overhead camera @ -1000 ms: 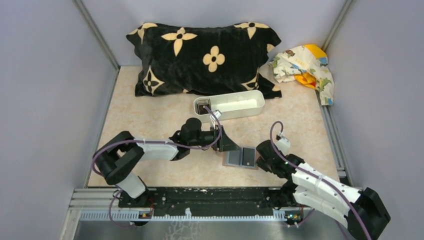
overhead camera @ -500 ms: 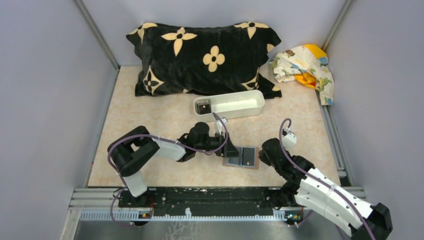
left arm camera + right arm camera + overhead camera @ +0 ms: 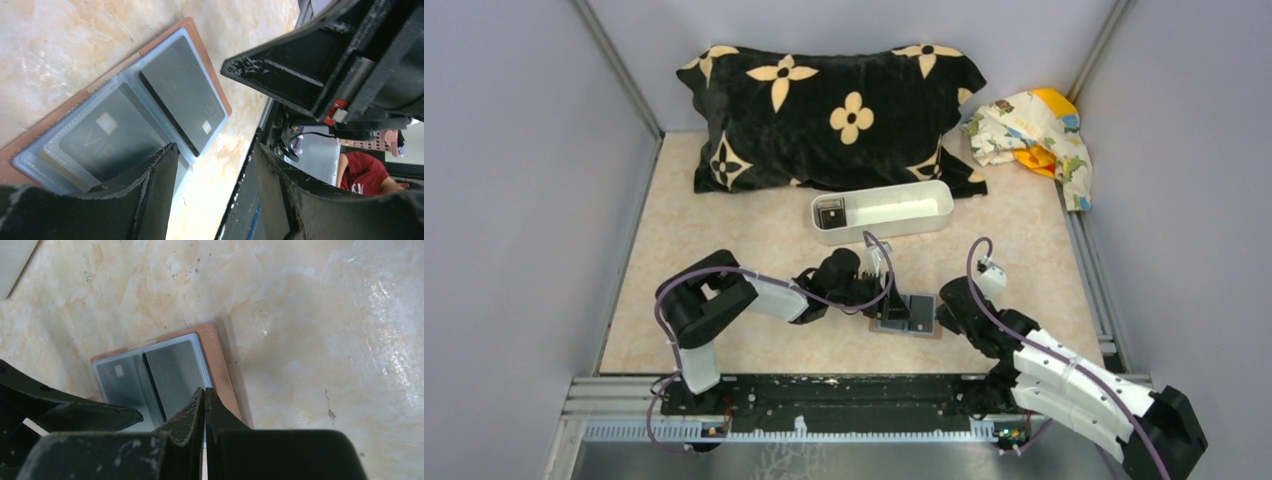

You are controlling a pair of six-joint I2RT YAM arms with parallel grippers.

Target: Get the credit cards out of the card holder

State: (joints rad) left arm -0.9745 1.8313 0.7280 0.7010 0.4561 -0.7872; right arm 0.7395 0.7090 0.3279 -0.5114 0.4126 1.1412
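Note:
The card holder lies open on the table, brown rim and light blue inside. Two dark grey credit cards sit in its slot pockets, one with a chip and one beside it. My left gripper is open, one finger over the chip card's end, the other off the wallet's near edge. My right gripper is shut with nothing between its jaws, its tips at the other card's edge.
A long white tray stands behind the wallet with a dark card-like thing in its left end. A black flowered pillow and a crumpled cloth lie at the back. Metal rails edge the table.
My left gripper has moved right and down onto the wallet's left half, still open. My right arm shifted slightly but its shut tips stay at the wallet's right side.

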